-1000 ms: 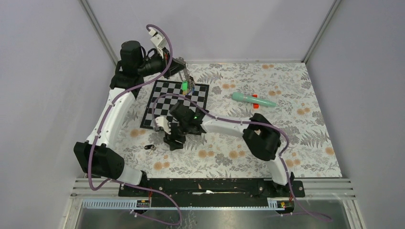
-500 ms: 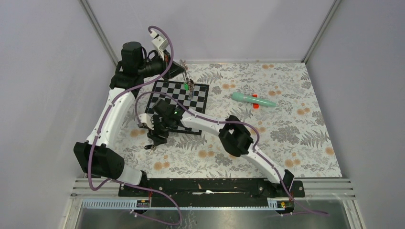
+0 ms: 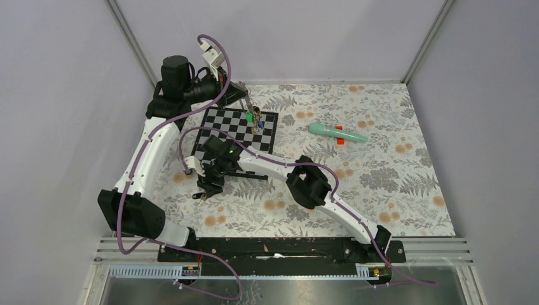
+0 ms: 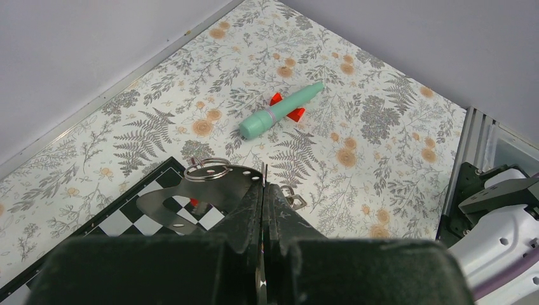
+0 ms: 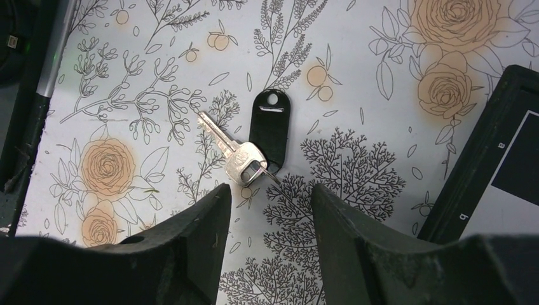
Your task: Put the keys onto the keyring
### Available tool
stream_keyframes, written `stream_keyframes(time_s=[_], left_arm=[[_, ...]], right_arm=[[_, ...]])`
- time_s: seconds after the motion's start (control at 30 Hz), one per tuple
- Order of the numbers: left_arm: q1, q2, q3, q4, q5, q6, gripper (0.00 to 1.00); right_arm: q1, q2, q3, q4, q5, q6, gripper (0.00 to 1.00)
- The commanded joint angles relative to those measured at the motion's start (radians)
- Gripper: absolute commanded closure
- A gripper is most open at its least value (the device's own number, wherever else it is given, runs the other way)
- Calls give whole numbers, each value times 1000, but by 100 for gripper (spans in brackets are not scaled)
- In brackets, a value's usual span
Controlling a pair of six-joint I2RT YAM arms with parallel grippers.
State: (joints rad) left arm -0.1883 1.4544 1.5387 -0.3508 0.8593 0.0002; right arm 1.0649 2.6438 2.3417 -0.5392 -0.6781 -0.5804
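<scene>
Near the left edge of the table (image 3: 407, 190), just in front of the near left corner of the chessboard (image 3: 222, 124), we see one loose key (image 5: 238, 159) lying flat on the flowered cloth. Our right gripper (image 5: 268, 198) hangs directly above it, its two fingers (image 5: 184, 248) standing apart with nothing between them. In the wrist view the key lies just beyond the fingertips, a little left of the middle line. Its silver blade runs on a slant, and its black tag (image 5: 269, 127) lies beside the blade. The two join at the end nearest to the gripper, so together they make a narrow V. We judge that the fingers must go forward a little and close across the head, where blade and tag meet. The left gripper (image 4: 264, 190) is well apart, raised over the far part of the chessboard. Its fingers are pressed together on the keyring (image 3: 248, 101), from which other keys (image 3: 253, 118) hang, one with a green tag. The right arm is clearly the nearer one.
</scene>
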Motion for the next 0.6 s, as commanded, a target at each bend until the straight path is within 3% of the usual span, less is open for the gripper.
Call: stream_keyframes(time_s=[0.0,0.2,0.57], left_arm=[[6,-54,21,48,34,10,100],[6,-61,25,31,38,27,100],[6,-74,16,-2,43,63,100]], right_arm=[[18,29,22,-52,-41,-40,45],[32,58,61,-46,-47,-36,48],[36,66,56,-48,-22,-50,65]])
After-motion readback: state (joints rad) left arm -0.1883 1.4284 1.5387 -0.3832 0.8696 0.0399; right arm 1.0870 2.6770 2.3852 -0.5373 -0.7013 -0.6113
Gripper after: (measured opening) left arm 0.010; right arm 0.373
